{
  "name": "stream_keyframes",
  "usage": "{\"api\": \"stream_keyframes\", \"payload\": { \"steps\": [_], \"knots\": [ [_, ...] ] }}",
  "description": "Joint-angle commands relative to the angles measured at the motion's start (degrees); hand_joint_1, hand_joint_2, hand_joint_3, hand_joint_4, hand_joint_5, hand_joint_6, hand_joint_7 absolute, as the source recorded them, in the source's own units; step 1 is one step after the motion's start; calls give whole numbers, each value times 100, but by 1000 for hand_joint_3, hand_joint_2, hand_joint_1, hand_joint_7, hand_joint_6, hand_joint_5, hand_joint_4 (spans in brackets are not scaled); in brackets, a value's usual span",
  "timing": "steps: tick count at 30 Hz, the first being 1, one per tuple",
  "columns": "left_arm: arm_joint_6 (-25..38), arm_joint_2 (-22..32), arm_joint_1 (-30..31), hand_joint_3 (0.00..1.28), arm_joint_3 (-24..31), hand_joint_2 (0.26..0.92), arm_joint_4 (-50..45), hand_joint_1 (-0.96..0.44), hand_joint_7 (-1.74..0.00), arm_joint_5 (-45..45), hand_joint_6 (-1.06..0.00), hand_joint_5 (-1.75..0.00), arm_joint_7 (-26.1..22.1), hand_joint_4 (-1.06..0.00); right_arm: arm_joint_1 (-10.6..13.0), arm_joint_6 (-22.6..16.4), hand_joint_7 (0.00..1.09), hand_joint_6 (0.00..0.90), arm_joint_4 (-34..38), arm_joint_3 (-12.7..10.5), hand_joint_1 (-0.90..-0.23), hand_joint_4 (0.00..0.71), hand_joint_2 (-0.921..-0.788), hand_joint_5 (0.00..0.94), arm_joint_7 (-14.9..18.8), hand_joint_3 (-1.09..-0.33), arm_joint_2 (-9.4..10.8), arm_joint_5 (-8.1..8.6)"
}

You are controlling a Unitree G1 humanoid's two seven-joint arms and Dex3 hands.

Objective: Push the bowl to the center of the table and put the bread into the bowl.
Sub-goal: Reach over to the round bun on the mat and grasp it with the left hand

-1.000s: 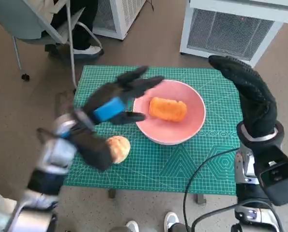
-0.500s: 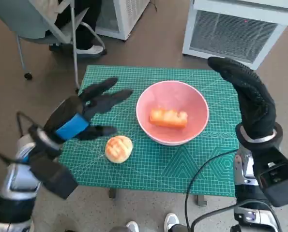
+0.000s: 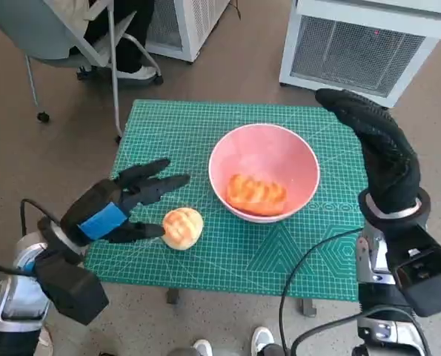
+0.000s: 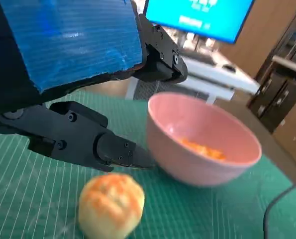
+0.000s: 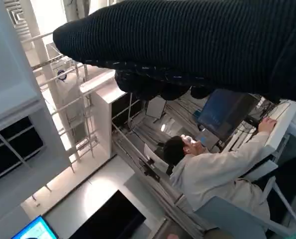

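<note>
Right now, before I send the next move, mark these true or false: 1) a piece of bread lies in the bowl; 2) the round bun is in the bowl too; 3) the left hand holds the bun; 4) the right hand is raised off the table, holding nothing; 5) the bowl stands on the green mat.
1) True: an orange piece of bread lies in the pink bowl.
2) False: the round bun lies on the green mat, beside the bowl.
3) False: the left hand is open next to the bun, fingers spread, not gripping it.
4) True: the right hand is up by the mat's far corner, holding nothing.
5) True.
</note>
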Motion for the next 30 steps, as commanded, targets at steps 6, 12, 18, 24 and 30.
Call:
{"api": "stream_keyframes", "payload": {
  "steps": [6, 12, 18, 24, 30],
  "knots": [
    [254, -35, -28, 0, -446, 904, 437, -312, -4, 272, -444, 0, -179, -301, 20, 29, 515, 56, 119, 21, -569, 255, -921, 0, 151, -759, -31, 91],
    [571, -79, -226, 0, -748, 894, 733, -285, 0, 483, -409, 0, -314, -279, 21, 41, 518, 54, 110, 7, -569, 255, -921, 0, 164, -758, -65, 75],
    [966, -167, -461, 0, -1003, 879, 996, -236, 0, 608, -388, 0, -483, -261, 6, 49, 523, 52, 122, 3, -578, 255, -921, 0, 183, -759, -90, 60],
    [1421, -270, -702, 0, -1280, 873, 1323, -197, 0, 817, -371, 0, -650, -248, -16, 30, 527, 49, 159, 2, -583, 255, -921, 0, 197, -758, -103, 42],
    [1846, -272, -782, 0, -1518, 871, 1343, -126, -23, 1080, -413, -20, -785, -294, -31, 57, 531, 47, 163, 5, -583, 257, -921, 1, 237, -758, -125, 63]
  ]
}}
